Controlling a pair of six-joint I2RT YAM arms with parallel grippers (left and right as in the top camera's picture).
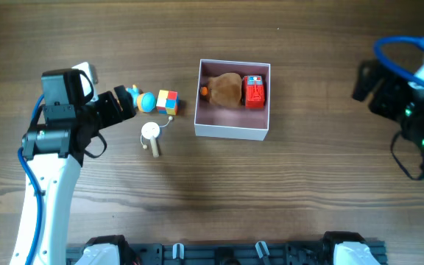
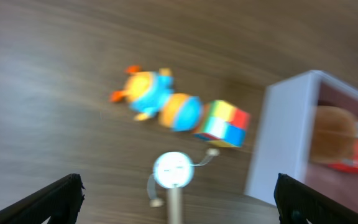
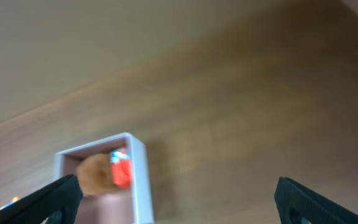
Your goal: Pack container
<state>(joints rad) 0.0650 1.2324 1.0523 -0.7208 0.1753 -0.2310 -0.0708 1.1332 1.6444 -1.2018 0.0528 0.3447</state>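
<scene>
The container (image 1: 231, 132) is holding a brown plush (image 1: 225, 89) and red car (image 1: 254, 91); the colour cube (image 1: 167, 101), blue-orange toy (image 1: 142, 100) and white rattle drum are waiting to its left. The left gripper (image 1: 121, 103) and right gripper (image 3: 178, 190) are gaping wide, empty.

Dark wood bench (image 1: 285, 199). Lying on it: container (image 1: 231, 132) nr ctr; just L of it, cube (image 1: 167, 101) next to blue/orange toy (image 1: 142, 100); white round-headed rattle drum nearby, apart.

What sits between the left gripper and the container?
Overhead view: an orange-and-blue toy and a colour cube lie between left gripper and container; a white-headed rattle drum sits just off that line.
</scene>
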